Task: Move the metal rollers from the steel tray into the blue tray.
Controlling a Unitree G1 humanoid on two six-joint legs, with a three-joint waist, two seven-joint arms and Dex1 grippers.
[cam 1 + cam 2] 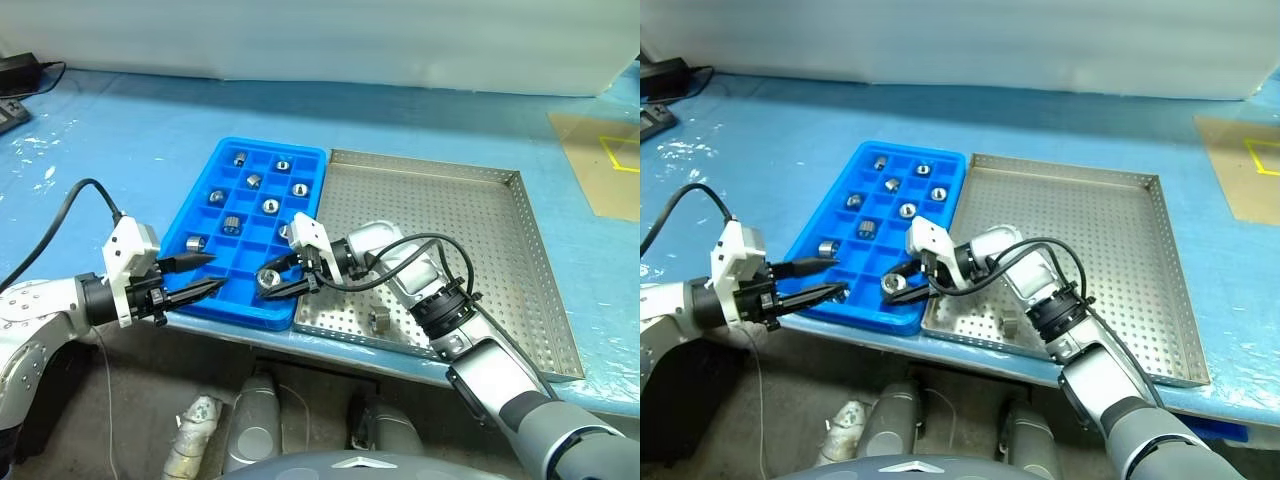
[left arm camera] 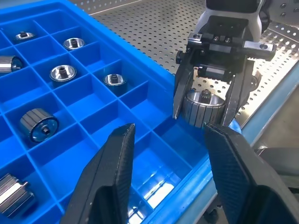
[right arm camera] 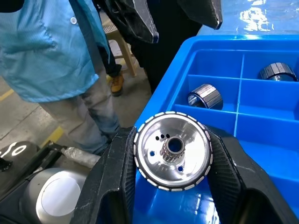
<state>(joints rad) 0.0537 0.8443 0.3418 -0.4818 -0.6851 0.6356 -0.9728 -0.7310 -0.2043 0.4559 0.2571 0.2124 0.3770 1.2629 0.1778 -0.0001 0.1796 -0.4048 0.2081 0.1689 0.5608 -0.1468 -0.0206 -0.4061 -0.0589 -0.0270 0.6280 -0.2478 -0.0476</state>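
The blue tray [image 1: 205,225] lies on the table, left of the steel tray [image 1: 470,230], and several metal rollers [image 1: 254,181] sit in its compartments. My right gripper [image 1: 270,282] is shut on one metal roller [image 3: 173,149] and holds it just over the blue tray's near right corner. One more roller [image 1: 380,320] lies on the steel tray's perforated floor near the front rim. My left gripper [image 1: 215,272] stands open with nothing between its fingers. It is at the blue tray's near left edge and points towards the right gripper [image 2: 203,112].
A person in a blue coat [image 3: 46,46] stands beside the table. The table's front edge runs just below both trays. A black adapter with a cable [image 1: 20,70] lies at the back left, and a brown sheet with yellow tape [image 1: 600,160] at the right.
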